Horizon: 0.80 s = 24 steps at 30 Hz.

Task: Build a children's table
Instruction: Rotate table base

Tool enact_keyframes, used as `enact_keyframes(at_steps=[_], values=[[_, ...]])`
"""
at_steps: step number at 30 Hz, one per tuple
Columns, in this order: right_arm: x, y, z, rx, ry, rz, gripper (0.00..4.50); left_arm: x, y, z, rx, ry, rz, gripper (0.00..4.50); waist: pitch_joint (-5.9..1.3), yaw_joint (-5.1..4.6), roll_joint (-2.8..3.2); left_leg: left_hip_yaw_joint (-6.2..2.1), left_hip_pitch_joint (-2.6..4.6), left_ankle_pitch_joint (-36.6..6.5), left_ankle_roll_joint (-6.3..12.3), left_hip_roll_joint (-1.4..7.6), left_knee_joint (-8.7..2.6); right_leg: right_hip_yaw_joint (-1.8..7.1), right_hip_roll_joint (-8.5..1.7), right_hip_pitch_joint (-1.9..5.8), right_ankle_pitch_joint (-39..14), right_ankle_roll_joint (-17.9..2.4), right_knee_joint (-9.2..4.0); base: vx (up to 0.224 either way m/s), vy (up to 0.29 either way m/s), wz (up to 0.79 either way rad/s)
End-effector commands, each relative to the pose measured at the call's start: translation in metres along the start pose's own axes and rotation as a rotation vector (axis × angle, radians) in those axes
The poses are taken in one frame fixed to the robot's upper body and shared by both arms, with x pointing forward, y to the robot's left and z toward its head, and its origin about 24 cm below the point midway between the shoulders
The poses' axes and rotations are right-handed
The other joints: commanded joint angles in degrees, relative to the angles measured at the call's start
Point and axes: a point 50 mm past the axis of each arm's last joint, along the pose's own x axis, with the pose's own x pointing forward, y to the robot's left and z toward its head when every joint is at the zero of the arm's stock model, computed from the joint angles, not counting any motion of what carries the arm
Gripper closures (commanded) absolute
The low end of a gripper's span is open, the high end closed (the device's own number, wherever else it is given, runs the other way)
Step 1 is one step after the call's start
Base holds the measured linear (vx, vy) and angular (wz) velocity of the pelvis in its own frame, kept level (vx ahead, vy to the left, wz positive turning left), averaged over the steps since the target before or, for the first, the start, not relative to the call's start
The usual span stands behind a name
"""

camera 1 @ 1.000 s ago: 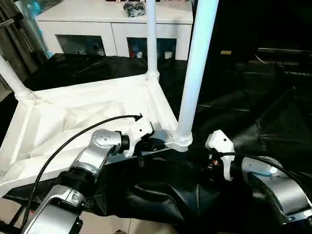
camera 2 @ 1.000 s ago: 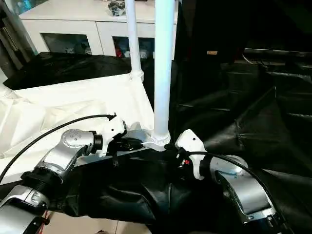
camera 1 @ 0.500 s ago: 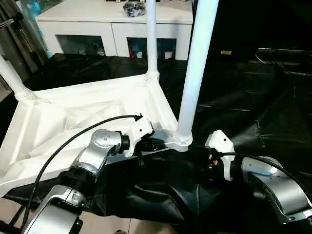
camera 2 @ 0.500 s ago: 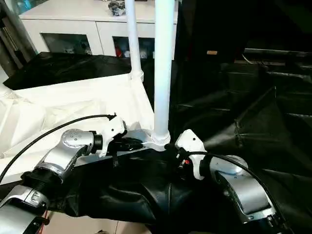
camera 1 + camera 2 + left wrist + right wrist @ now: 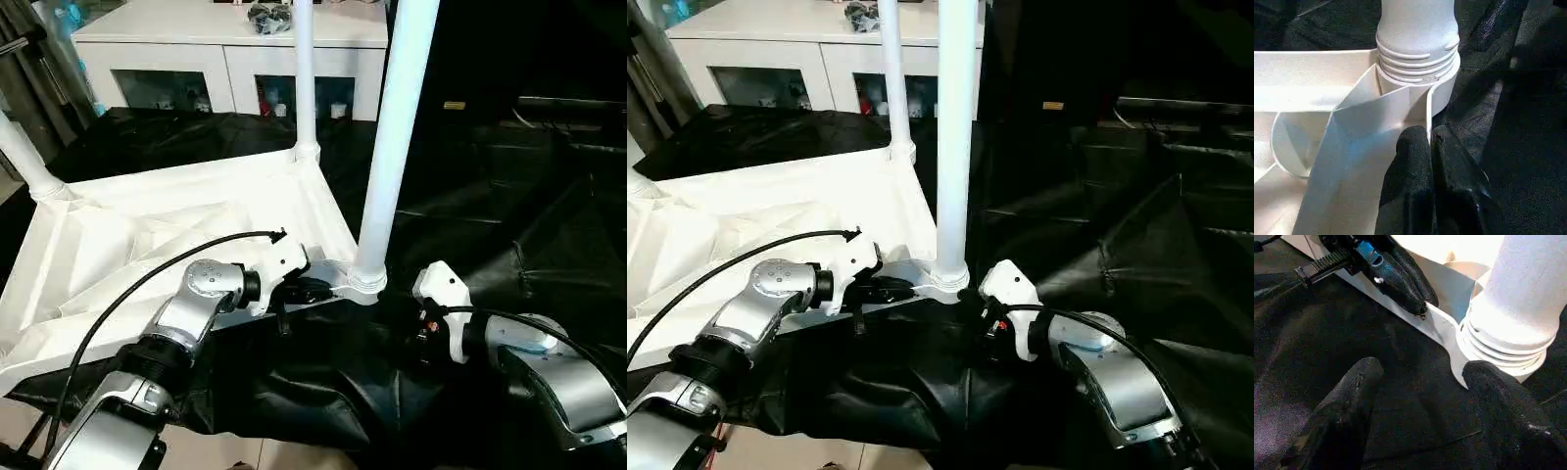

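Note:
The white tabletop (image 5: 147, 235) lies underside up on black cloth, its ribs showing. Three white legs stand in its corner sockets: a near one (image 5: 392, 137), a far one (image 5: 304, 78) and one at the left (image 5: 24, 157). My left gripper (image 5: 1430, 134) is shut on the tabletop's thin rim right beside the near leg's socket (image 5: 1418, 73). My right gripper (image 5: 1422, 368) is open, low over the cloth just in front of that same socket; its fingers (image 5: 1352, 396) touch nothing. The left gripper (image 5: 1420, 303) also appears ahead of it, on the rim.
Black cloth (image 5: 490, 196) covers the work surface and hangs in folds at the right and front. A white cabinet with glass doors (image 5: 225, 49) stands behind, with a dark object (image 5: 269, 15) on top. My left arm's cable (image 5: 147, 279) loops over the tabletop.

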Motion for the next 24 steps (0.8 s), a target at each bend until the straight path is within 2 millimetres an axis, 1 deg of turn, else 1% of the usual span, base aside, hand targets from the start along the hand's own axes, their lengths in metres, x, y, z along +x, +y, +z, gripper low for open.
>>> enact_keyframes(at_steps=[1,24], values=[[0.0003,0.0020,0.0038,-0.009,-0.006,0.012,1.38,-0.0009,-0.0039,-0.0121,-0.025,0.056,-0.030,4.38,-3.48,0.30,-1.26,0.80,0.43,-12.3,3.00,-0.27,-3.47,0.33,-0.75,3.16,-10.0,-12.1,-3.59,0.000,0.000,0.00],[0.0003,0.0020,0.0038,-0.009,-0.006,0.012,1.38,-0.0009,-0.0039,-0.0121,-0.025,0.056,-0.030,4.38,-3.48,0.30,-1.26,0.80,0.40,-12.2,3.01,-0.28,-3.47,0.33,-0.75,3.16,-9.9,-12.1,-3.58,0.000,0.000,0.00]])
